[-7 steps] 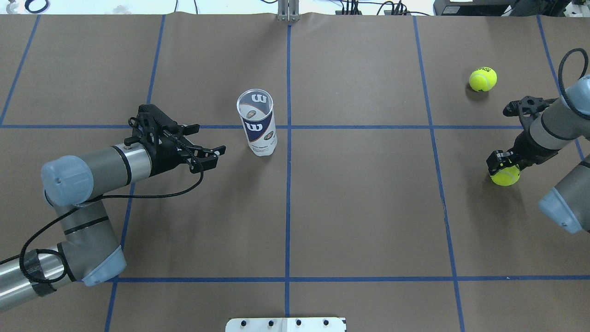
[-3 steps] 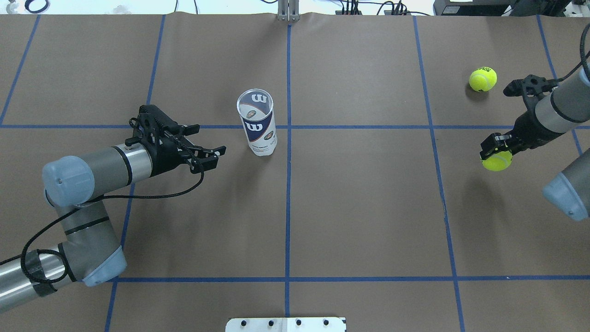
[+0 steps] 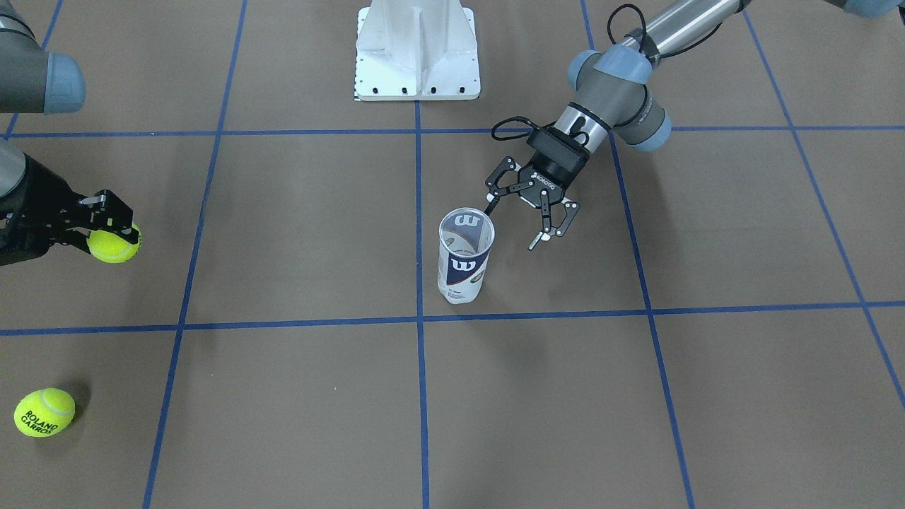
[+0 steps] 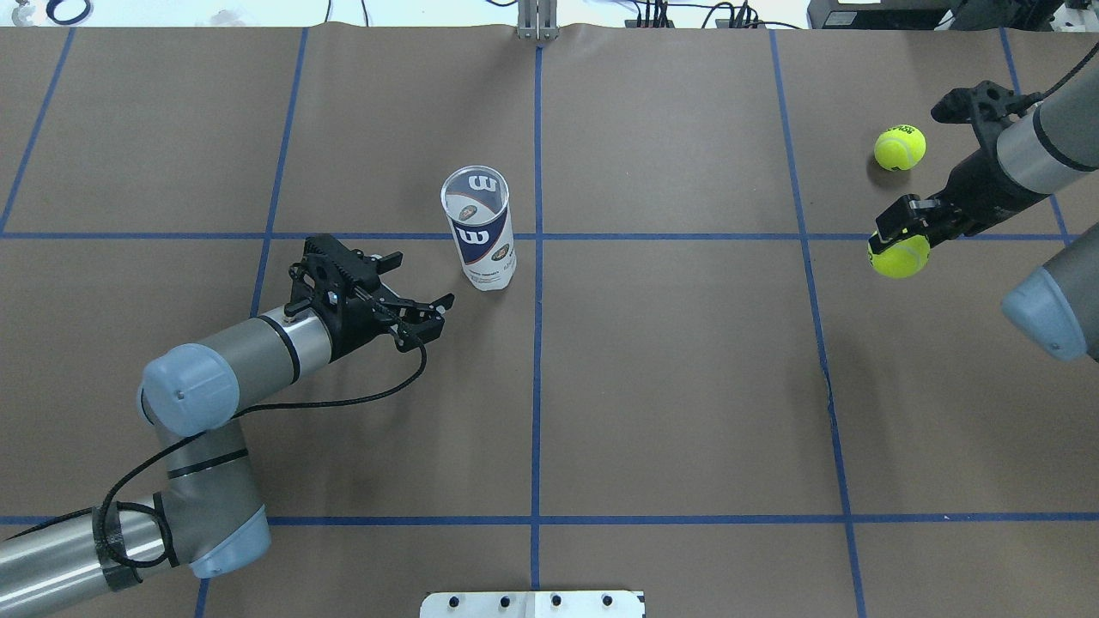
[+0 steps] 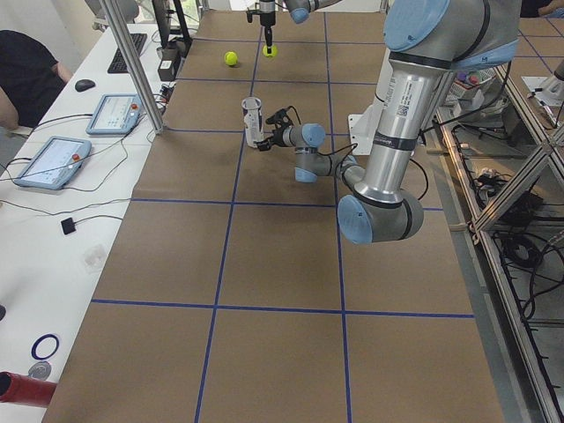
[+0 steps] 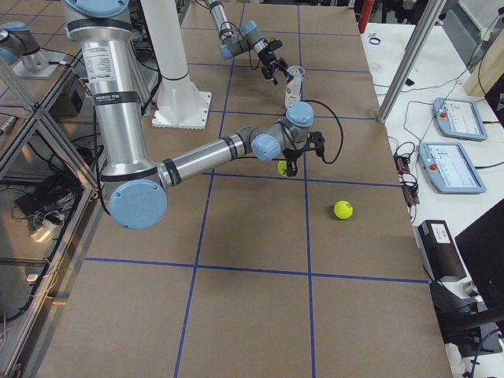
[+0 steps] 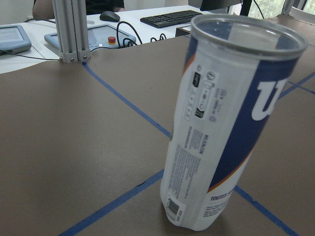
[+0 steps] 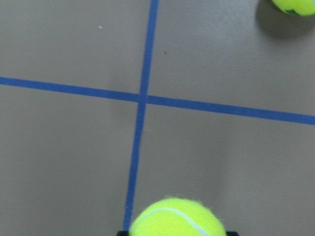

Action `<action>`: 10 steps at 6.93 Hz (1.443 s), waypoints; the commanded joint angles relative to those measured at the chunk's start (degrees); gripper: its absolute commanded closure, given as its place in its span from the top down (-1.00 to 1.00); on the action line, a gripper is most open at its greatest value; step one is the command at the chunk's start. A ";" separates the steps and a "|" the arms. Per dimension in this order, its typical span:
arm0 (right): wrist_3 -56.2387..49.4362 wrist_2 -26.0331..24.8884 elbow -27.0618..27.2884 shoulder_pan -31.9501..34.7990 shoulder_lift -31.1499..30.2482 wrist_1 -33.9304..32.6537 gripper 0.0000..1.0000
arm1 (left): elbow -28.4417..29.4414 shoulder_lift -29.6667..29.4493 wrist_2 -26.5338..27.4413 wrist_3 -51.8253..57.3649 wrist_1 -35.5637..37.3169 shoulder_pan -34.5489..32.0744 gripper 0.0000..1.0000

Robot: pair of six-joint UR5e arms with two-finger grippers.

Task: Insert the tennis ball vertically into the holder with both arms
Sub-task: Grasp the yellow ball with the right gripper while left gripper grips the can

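Tennis ball, fuzzy yellow, is clamped in the right fingers above the brown paper bench at 3 o'clock. The clear cylindrical holder stands upright mid-bench, the left fingers spread apart at its 8 o'clock. 1 loose ball lies farther, at 2 o'clock.

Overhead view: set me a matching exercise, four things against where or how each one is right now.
Things:
1. holder
2. left gripper
3. held tennis ball
4. loose tennis ball

States:
A. lying free on the table
B. open, beside the holder, not touching it
C. standing upright, mouth open
D. clamped in the right gripper, off the table

Pairs: 1-C, 2-B, 3-D, 4-A
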 commanded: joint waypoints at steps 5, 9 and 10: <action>7.24 2.46 -0.19 0.71 10.23 -4.60 -1.00 | 3.27 -5.04 3.39 0.97 0.57 0.33 0.97; 7.33 2.46 -0.28 0.53 11.65 -4.97 -1.00 | 7.84 -8.73 4.54 0.97 0.66 0.32 0.97; 7.33 2.46 -0.28 0.53 11.74 -4.97 -1.00 | 8.02 -8.73 4.54 0.97 0.66 -0.11 0.97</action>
